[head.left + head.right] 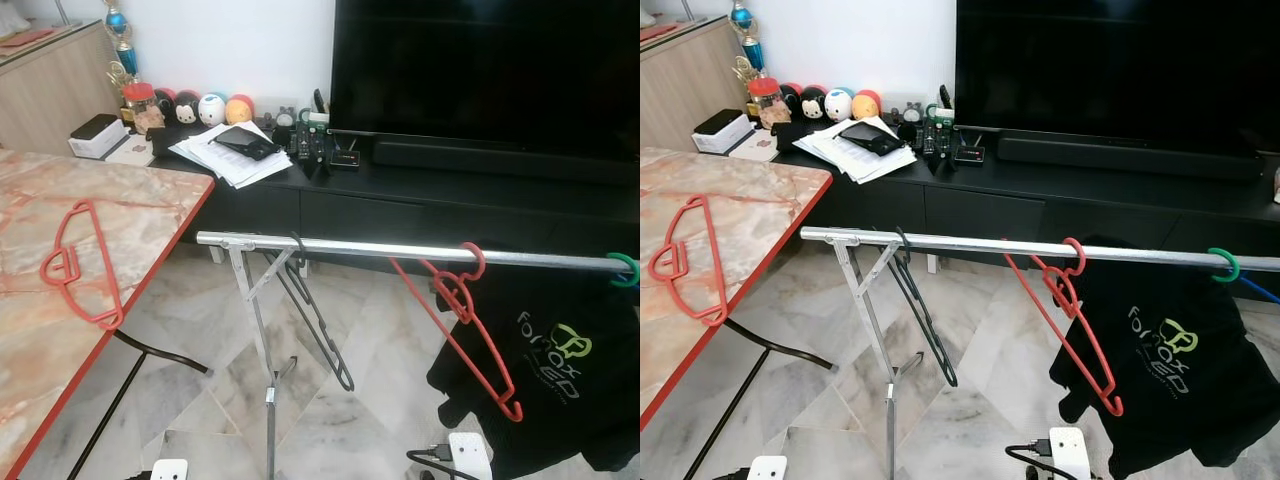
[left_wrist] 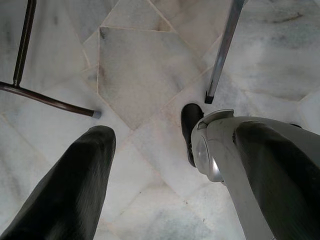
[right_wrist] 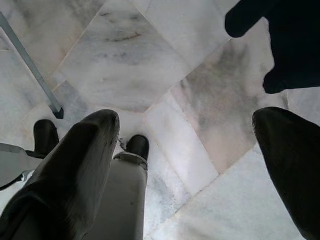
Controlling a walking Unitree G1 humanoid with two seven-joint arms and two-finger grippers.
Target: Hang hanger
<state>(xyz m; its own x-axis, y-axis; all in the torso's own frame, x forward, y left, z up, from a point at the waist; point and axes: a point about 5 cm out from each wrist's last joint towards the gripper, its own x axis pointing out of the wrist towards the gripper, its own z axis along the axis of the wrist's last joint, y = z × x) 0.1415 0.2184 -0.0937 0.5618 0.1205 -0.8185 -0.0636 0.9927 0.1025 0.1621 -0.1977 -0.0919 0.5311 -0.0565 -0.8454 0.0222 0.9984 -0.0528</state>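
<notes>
**Red hanger waits on the bench, rail ahead**

From where I stand, the robot faces a silver clothes rail [image 1: 400, 249] that runs across the room in front of a black TV cabinet [image 1: 420, 190]. The hanger to be hung, a red hanger [image 1: 80, 262], lies flat on the marble bench [image 1: 150, 215] at about 9 o'clock from the robot, well apart from the rail. Already on the rail are 3 items: a black hanger [image 1: 318, 322] near the stand's upright, a second red hanger on the rail [image 1: 470, 330] hooked further along and tilted, and a black T-shirt [image 1: 560, 370] on a green hook [image 1: 624, 268] at about 2 o'clock.

Both arms hang down. The left end effector [image 2: 165, 190] and the right end effector [image 3: 190, 170] each point at the marble floor [image 2: 150, 75], fingers spread and empty.

The step in hand, as I judge it, is fetching the hanger from the bench. To do it well, the robot should turn toward 9 o'clock, bring the left end effector low over the bench and pinch the hanger at its shoulder bar near the bench edge, leaving the hook free. The bare stretch of rail between the black hanger and the hung red one looks the safest landing spot; the thin plastic may slip or twist if gripped loosely.
</notes>
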